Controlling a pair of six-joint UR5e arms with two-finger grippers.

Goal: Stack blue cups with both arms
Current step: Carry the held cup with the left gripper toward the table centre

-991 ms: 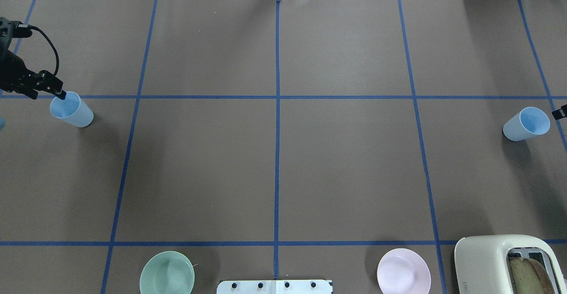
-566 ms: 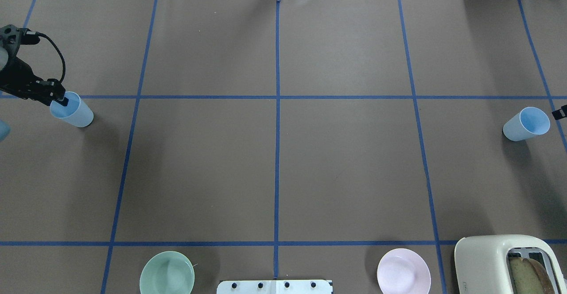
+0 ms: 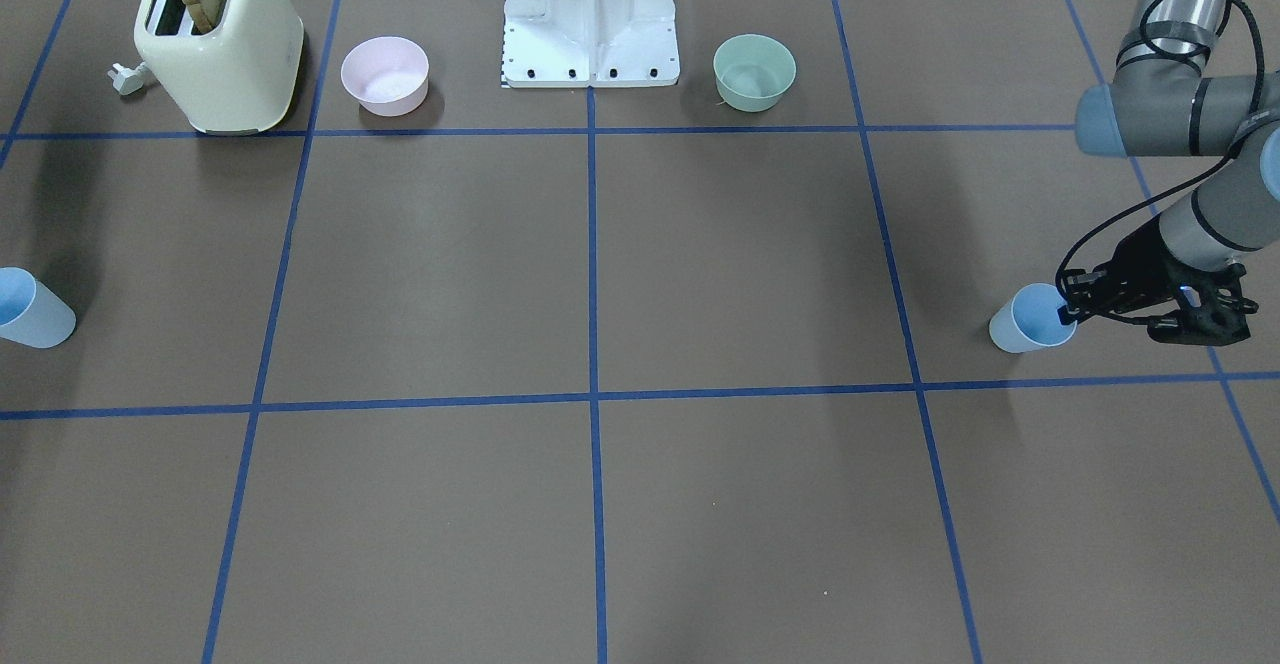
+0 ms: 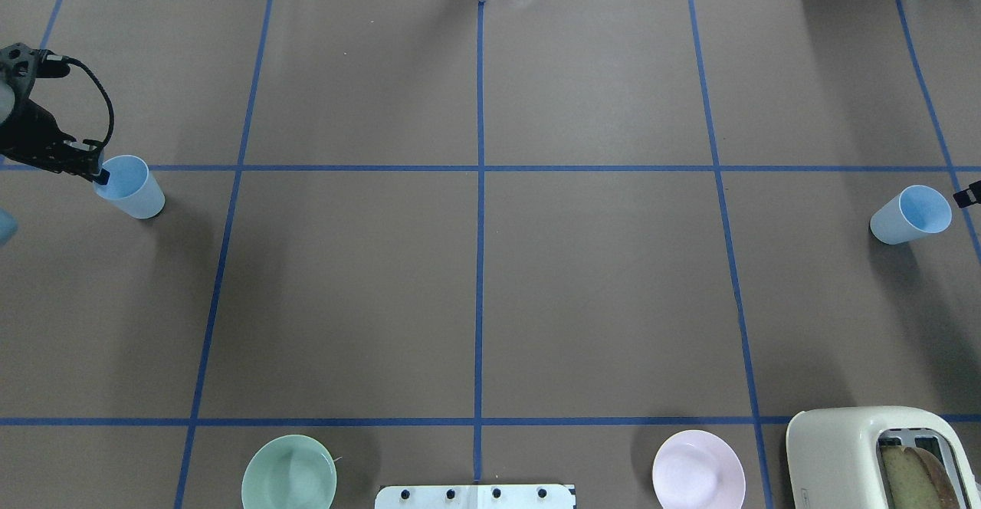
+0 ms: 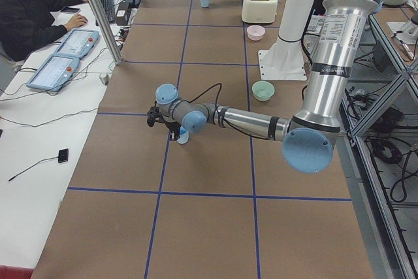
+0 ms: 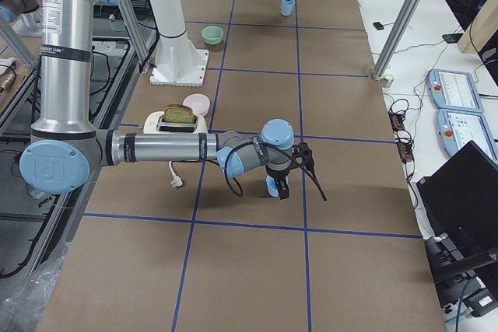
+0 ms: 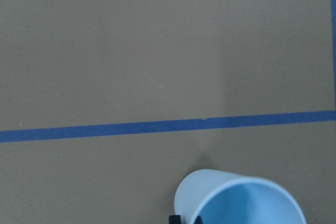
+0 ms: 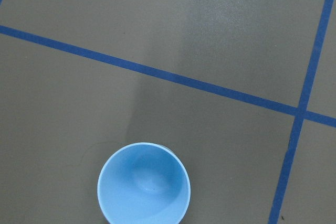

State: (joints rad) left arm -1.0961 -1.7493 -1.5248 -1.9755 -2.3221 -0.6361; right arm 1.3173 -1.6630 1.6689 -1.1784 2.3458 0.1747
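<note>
The left blue cup (image 4: 132,189) stands on the brown table and also shows in the front view (image 3: 1028,324). My left gripper (image 4: 98,174) grips its rim on the outer side, one finger inside and one outside; a black fingertip (image 7: 176,219) shows beside the cup (image 7: 236,200) in the left wrist view. The right blue cup (image 4: 910,215) stands at the far right. Only a black tip of my right gripper (image 4: 969,197) shows beside its rim; whether it is open or shut is unclear. The right wrist view looks down into that cup (image 8: 143,184), with no fingers in the frame.
A green bowl (image 4: 289,473) and a pink bowl (image 4: 698,469) sit near the white base stand (image 4: 475,497). A cream toaster (image 4: 851,455) with bread stands at the near right corner. Blue tape lines (image 4: 480,210) divide the table.
My left gripper came down over the left cup's rim and closed in on it. The cup shifted slightly to the right. The right cup and right gripper tip have not moved.
</note>
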